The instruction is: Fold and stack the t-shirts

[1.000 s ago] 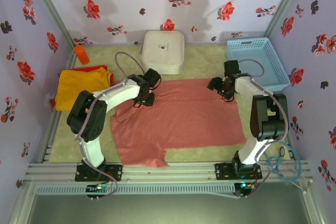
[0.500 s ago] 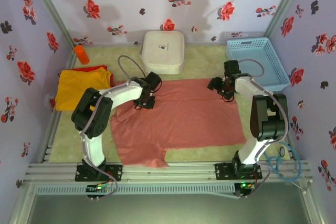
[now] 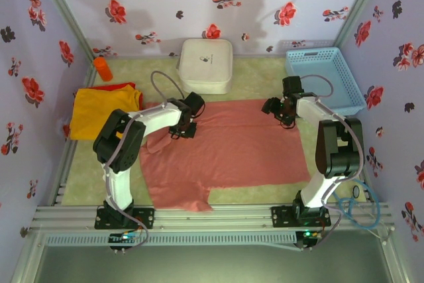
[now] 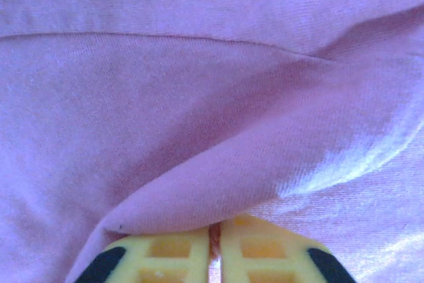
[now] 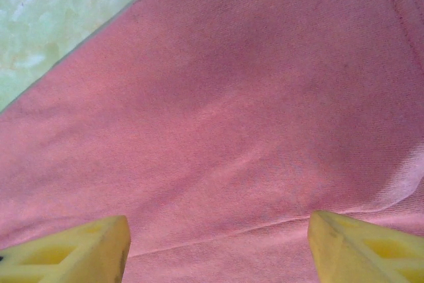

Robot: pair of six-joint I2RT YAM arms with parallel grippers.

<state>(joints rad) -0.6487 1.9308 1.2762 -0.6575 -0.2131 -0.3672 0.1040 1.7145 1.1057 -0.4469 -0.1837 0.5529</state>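
Left claw (image 4: 215, 238) now tight on pink t-shirt (image 4: 199, 97)

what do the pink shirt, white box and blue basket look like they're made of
Pink t-shirt: soft matte knit cloth, likely cotton; fine weave, a stitched seam and limp folds show.
White box: probably hard plastic; smooth even surface, rounded corners.
Blue basket: moulded plastic, judging by its lattice walls and even colour.

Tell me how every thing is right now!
pink shirt, spread out, one fold pinched
left gripper, shut on pink shirt
right gripper, open over pink shirt
yellow shirt, folded
red shirt, mostly under yellow shirt
box, closed
basket, upright
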